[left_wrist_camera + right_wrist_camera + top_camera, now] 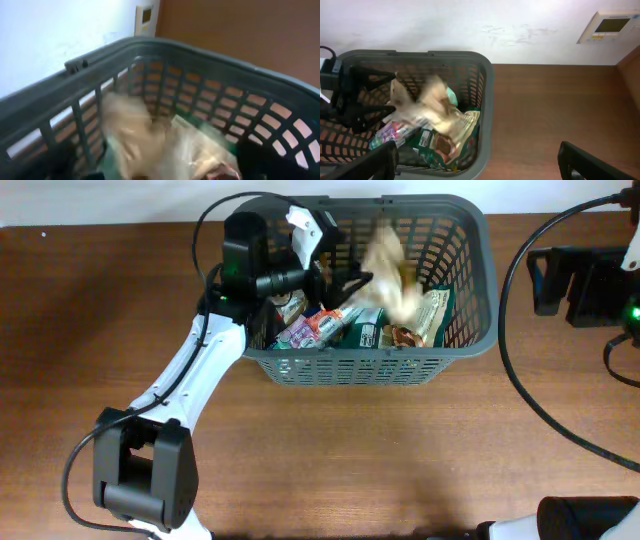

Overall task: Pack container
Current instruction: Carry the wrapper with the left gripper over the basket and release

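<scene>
The container (470, 240), a dark grey slotted basket, stands at the back middle of the table with several snack packets in it, among them a green one (432, 315) and a pink one (310, 330). My left gripper (345, 285) hovers over its left half, fingers spread wide and open. A beige packet (390, 270) shows as a blur just right of those fingers, loose above the pile; it is also a blurred beige packet (135, 130) inside the container (200, 55). My right gripper (482, 167) is open and holds nothing, to the right of the container (487, 100).
Black cables (520, 370) loop over the table right of the basket. The right arm's dark mount (590, 280) sits at the far right edge, the left arm's base (145, 470) at the front left. A wall panel (610, 25) hangs behind the table.
</scene>
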{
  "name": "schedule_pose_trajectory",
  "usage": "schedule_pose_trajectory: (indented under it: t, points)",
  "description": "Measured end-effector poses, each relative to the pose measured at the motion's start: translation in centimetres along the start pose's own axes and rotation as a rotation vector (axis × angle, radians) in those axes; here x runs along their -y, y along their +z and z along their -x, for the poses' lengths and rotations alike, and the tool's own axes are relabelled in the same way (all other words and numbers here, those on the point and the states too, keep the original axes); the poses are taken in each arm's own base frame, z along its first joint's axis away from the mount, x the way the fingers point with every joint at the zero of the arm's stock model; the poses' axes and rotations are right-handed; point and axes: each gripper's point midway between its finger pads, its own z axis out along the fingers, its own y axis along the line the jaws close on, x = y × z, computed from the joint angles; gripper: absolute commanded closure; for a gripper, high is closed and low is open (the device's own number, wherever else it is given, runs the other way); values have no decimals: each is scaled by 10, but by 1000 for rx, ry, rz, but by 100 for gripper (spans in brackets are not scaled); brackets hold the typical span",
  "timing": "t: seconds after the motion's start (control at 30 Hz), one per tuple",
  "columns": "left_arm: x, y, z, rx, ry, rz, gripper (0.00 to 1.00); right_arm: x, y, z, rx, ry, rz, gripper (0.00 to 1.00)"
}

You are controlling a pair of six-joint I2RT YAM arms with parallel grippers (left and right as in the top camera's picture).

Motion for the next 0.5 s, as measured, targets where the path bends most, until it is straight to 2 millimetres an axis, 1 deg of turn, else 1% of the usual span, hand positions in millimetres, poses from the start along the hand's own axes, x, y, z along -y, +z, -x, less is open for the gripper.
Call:
schedule_pose_trajectory:
  t: [0.1, 0.2, 0.27, 0.3, 0.33, 0.37, 0.4, 0.43, 0.47, 0.5]
  points:
    - [-6, 0, 1, -1, 1, 37, 1, 0, 0, 0, 1, 1, 0, 1]
    - [-18, -4, 8, -2, 0, 92, 1, 3, 0, 0, 1, 1, -15, 1]
    - [-33, -18, 22, -6, -10, 170, 1, 8, -2, 1, 7, 0, -47, 1]
    - [-44, -29, 33, -3, -12, 227, 1, 11, -5, 2, 17, -1, -68, 1]
    - [-55, -45, 47, 6, -7, 294, 1, 15, -9, 5, 36, -1, -90, 1]
    - [-67, -66, 64, 19, 0, 377, 1, 19, -15, 8, 59, -1, -117, 1]
    - [-77, -91, 84, 41, 13, 468, 1, 23, -23, 10, 83, 0, -147, 1]
    - [-88, -131, 110, 67, 28, 597, 1, 30, -35, 11, 112, 10, -191, 1]
    - [-90, -147, 121, 84, 38, 648, 1, 33, -43, 10, 125, 15, -214, 1]
    - [-95, -181, 137, 105, 46, 751, 1, 39, -53, 8, 141, 34, -250, 1]
